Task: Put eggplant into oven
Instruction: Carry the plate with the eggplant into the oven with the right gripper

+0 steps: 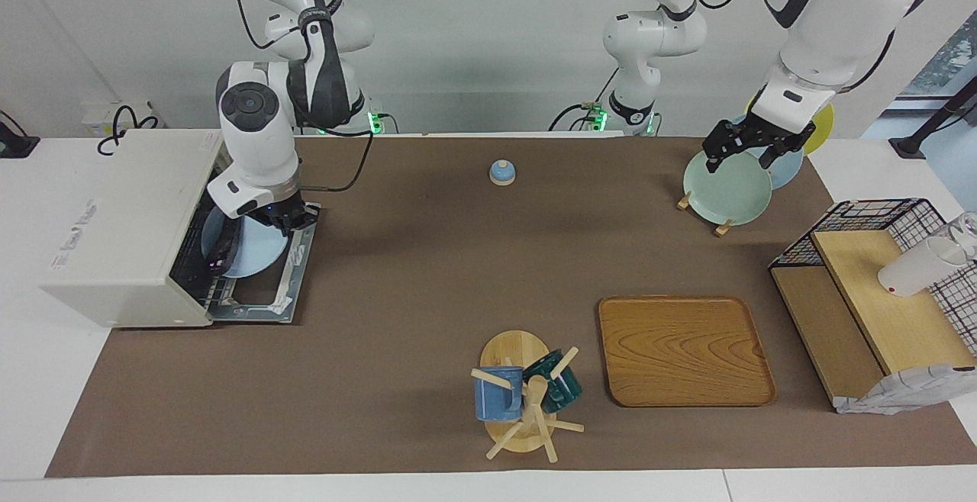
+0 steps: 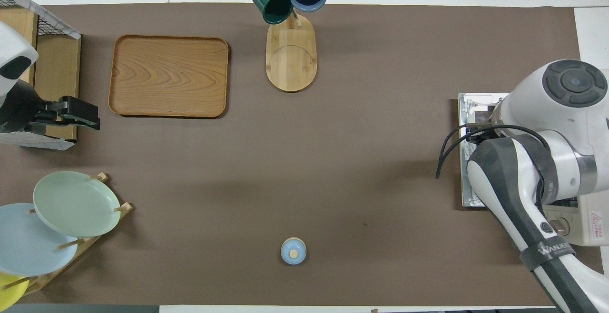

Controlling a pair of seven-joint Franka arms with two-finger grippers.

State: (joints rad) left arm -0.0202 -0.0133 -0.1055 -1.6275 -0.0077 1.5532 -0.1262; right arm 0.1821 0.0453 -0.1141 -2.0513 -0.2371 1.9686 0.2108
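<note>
Eggplant [image 1: 222, 255] lies on a pale blue plate [image 1: 256, 254] whose rim the right tool [image 1: 286, 217] pinches shut over the drop-down door, long axis across the oven [image 1: 122, 220] mouth, partly inside, while the left tool [image 1: 752, 148] waits open beside the wire shelf.

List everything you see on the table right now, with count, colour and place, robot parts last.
oven: one, cream-white, door open, right arm's end
plate: one, light blue, over oven door, entering oven
eggplant: one, dark purple, on plate
bell: one, blue, near robots
mug tree: one, wooden, blue and green mugs
tray: one, wooden, beside mug tree
plate rack: green, blue, yellow plates
wire shelf: one, black and wood, left arm's end
right claw: shut on plate rim
left claw: open, beside wire shelf
</note>
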